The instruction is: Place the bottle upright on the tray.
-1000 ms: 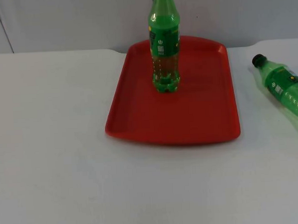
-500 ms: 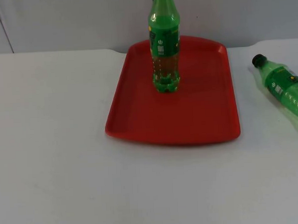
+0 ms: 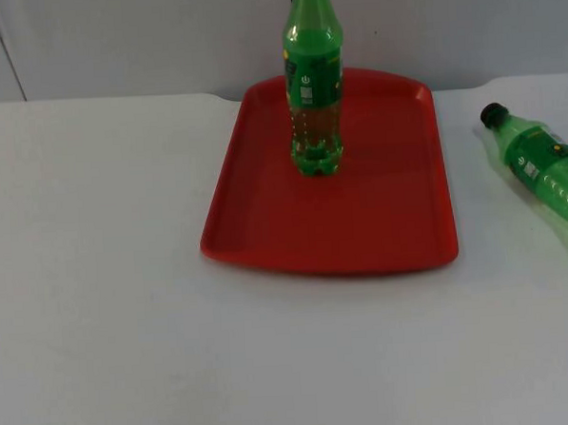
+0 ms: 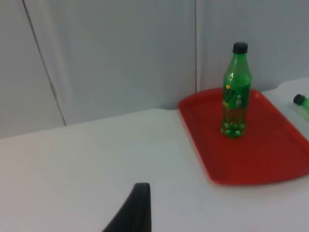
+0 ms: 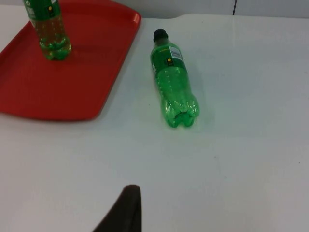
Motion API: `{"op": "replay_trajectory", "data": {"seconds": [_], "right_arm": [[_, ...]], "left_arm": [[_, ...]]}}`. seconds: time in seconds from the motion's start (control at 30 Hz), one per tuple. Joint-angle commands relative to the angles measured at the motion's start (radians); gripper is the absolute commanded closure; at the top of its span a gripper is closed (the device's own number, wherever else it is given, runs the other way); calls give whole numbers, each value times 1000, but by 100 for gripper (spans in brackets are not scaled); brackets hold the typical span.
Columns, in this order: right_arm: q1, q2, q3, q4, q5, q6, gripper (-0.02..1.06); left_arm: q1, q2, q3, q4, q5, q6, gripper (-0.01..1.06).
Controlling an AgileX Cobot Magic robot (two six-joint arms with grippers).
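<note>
Top view: lying bottle (image 3: pixel 549 175) rests right of tray (image 3: pixel 266 242); a glancing grab could roll it. Grip states: cannot tell.

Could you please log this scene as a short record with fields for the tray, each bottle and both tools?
tray: red tray, flat on the white table, its far edge toward the grey partition wall
standing bottle: green standing bottle, upright on the tray's far part, black cap on
lying bottle: green lying bottle, on its side on the table beside the tray, apart from it, black cap pointing toward the wall
left tool: black fingertip above bare table, holding nothing visible
right tool: black fingertip above bare table, short of the lying bottle
</note>
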Motion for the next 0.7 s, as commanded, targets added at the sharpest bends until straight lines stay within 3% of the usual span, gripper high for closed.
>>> {"op": "replay_trajectory", "data": {"seconds": [0.0, 0.37, 0.47, 0.67], "right_arm": [[-5, -3, 0, 4, -4, 0, -1], [-5, -3, 0, 4, -4, 0, -1], [-5, -3, 0, 4, -4, 0, -1], [-5, -3, 0, 4, -4, 0, -1]], "left_arm": [[-5, -4, 16, 35, 60, -6, 7], [-5, -4, 219, 32, 44, -38, 7], [-5, -4, 241, 26, 3, -38, 7], [-5, -4, 244, 26, -1, -38, 7]]}}
